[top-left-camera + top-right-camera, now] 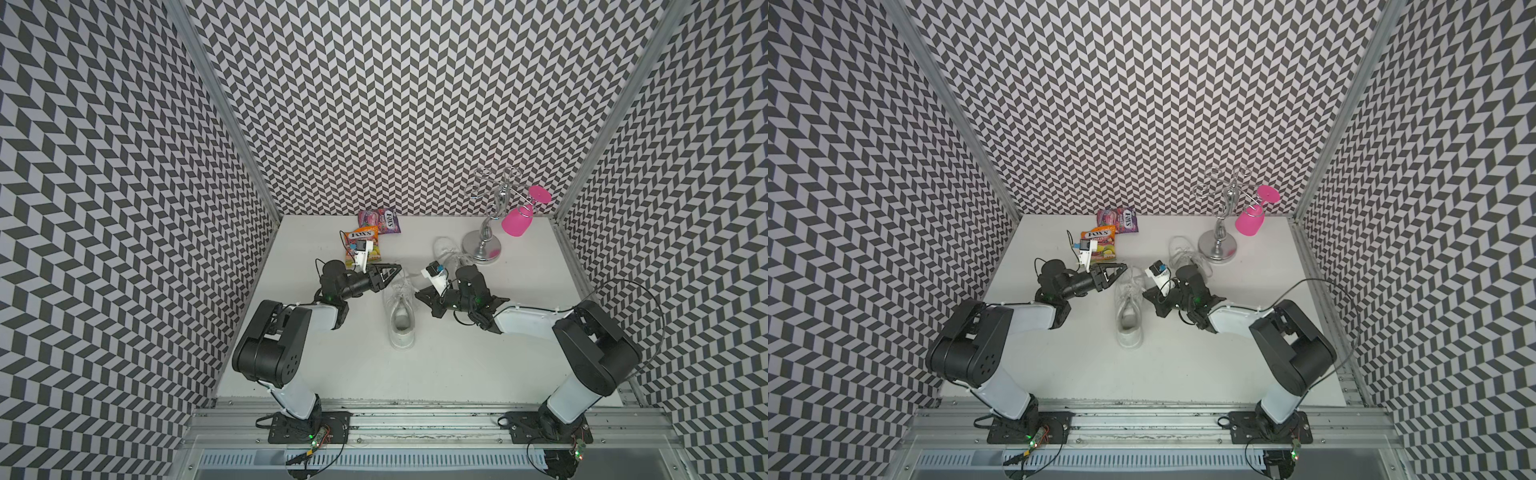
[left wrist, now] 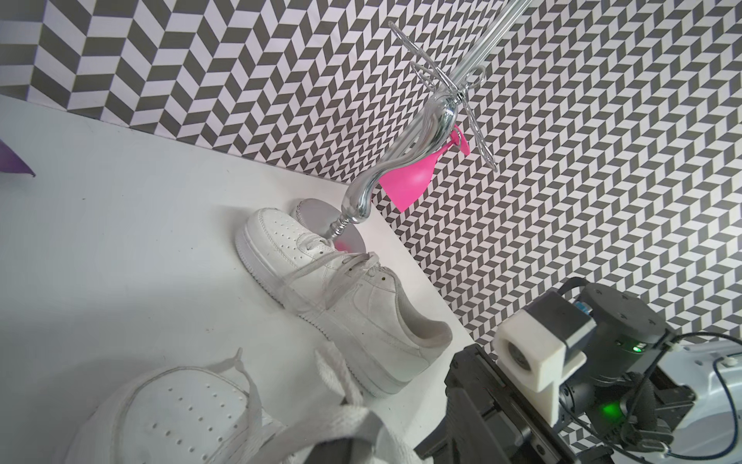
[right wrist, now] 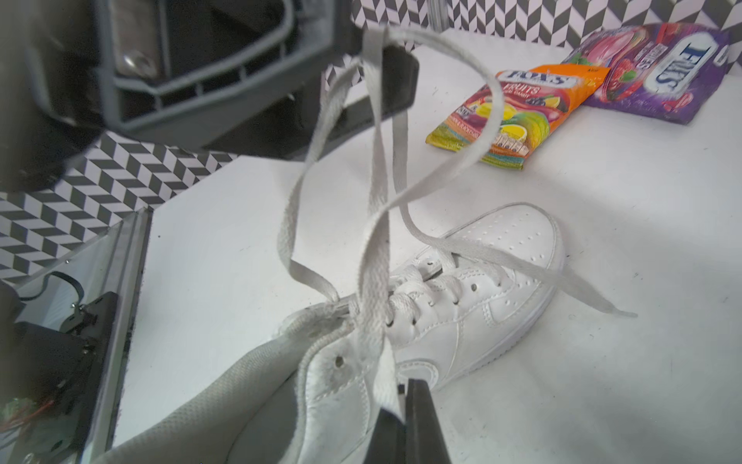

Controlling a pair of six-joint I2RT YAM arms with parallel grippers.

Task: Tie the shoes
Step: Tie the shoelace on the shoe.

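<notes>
White tabletop (image 1: 457, 353): my right gripper (image 3: 401, 418) pinches the near sneaker's (image 1: 400, 316) lace (image 3: 373, 257); left gripper (image 3: 385, 64) stands part-open around a lace loop.

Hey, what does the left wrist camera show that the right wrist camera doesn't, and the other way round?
Only left wrist: the far shoe beside the silver stand, with a pink glass hanging from it.
Only right wrist: two candy bags, and the lace rising to the left gripper, with the right gripper shut on it lower down.
Both: the near shoe on the white table.
</notes>
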